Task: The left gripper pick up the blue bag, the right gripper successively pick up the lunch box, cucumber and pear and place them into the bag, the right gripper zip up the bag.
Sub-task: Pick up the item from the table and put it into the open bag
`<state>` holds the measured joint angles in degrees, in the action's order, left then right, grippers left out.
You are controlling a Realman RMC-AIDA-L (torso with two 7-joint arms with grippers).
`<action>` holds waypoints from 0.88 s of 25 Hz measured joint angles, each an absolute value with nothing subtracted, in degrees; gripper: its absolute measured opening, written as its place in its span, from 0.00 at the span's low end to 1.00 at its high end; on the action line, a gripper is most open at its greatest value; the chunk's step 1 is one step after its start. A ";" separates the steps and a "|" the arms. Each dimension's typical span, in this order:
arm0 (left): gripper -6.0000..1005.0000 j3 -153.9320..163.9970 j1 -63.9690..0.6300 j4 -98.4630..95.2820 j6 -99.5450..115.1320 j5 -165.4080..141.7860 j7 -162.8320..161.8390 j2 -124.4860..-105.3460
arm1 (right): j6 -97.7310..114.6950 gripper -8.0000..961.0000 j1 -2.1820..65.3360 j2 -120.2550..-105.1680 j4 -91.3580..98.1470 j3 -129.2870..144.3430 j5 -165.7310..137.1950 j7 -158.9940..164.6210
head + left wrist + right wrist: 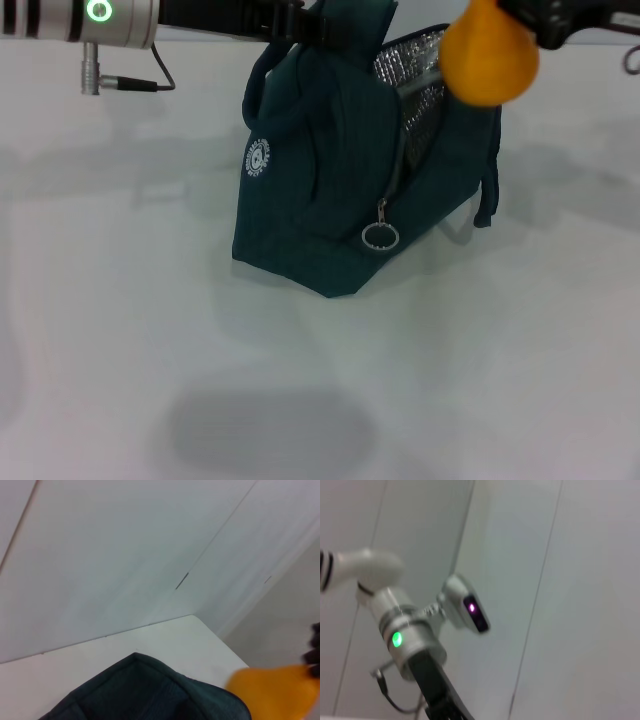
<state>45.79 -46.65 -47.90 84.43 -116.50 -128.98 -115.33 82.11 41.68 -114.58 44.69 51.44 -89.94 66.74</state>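
The blue bag [320, 190] stands on the white table, its top edge held up by my left gripper [297, 24], which reaches in from the upper left and is shut on the fabric. The bag's mouth is open and shows silver foil lining [415, 60]; the zip pull ring [380, 236] hangs on the front. The orange pear [488, 62] hangs over the open mouth's right side, with my right gripper [522, 14] shut on its top. The left wrist view shows the bag fabric [140, 692] and the pear [275, 692]. Neither the lunch box nor the cucumber is in view.
The white table [300, 380] spreads out in front of the bag. A cable plug [120, 84] hangs under the left wrist's green ring light [98, 11]. The right wrist view shows the left arm's green-lit wrist [396, 639] against a white panelled wall.
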 joint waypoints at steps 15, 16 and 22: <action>0.05 45.79 -46.59 -47.90 85.06 -116.44 -130.59 -115.02 | 71.31 0.05 45.64 -115.35 34.56 55.58 -89.83 56.10; 0.05 45.79 -46.62 -47.90 85.23 -116.44 -130.60 -115.04 | 71.16 0.05 45.95 -115.36 34.59 55.41 -89.68 55.70; 0.05 45.79 -46.58 -47.90 85.79 -116.44 -130.81 -115.24 | 70.41 0.05 47.13 -115.39 34.22 55.44 -86.93 52.05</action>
